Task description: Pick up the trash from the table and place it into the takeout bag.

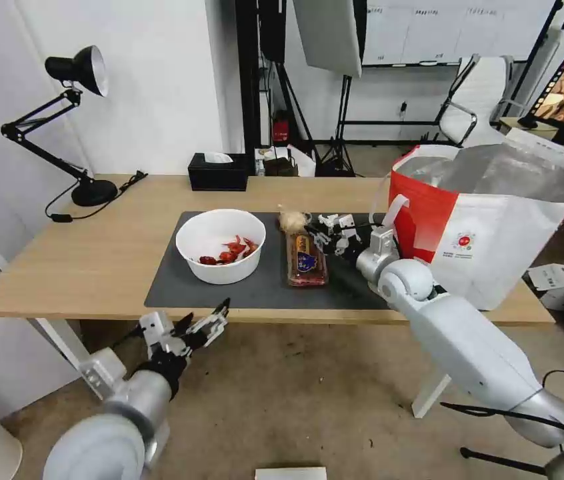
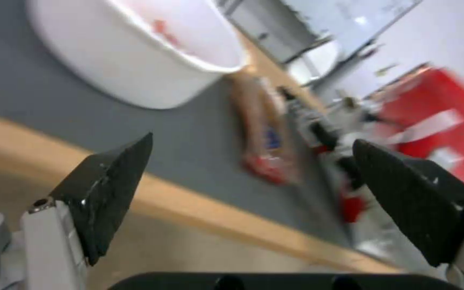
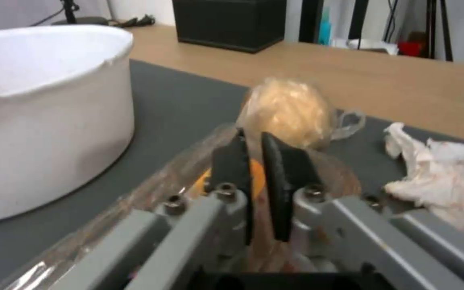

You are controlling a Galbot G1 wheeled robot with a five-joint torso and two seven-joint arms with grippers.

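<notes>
On the table (image 1: 95,253), a dark grey mat (image 1: 175,280) carries the trash. A white paper bowl (image 1: 222,243) (image 2: 135,48) (image 3: 38,100) with red scraps stands at the mat's left. The clear plastic box (image 1: 306,260) (image 2: 264,137) (image 3: 162,189) lies beside it. A yellowish plastic wad (image 1: 293,220) (image 3: 288,110) sits just beyond the box, and a white tissue wad (image 3: 441,177) lies close by. My right gripper (image 1: 322,235) (image 3: 253,137) is low over the box's far end, closing but not yet shut. My left gripper (image 1: 205,320) (image 2: 253,140) hangs open in front of the table's front edge. The takeout bag (image 1: 489,227) (image 2: 447,104) stands open at the right.
A black tissue box (image 1: 217,172) (image 3: 229,22) stands at the table's back edge and a black desk lamp (image 1: 75,120) at the back left. The left part of the wooden top is bare. Stands, a chair and cables are behind the table.
</notes>
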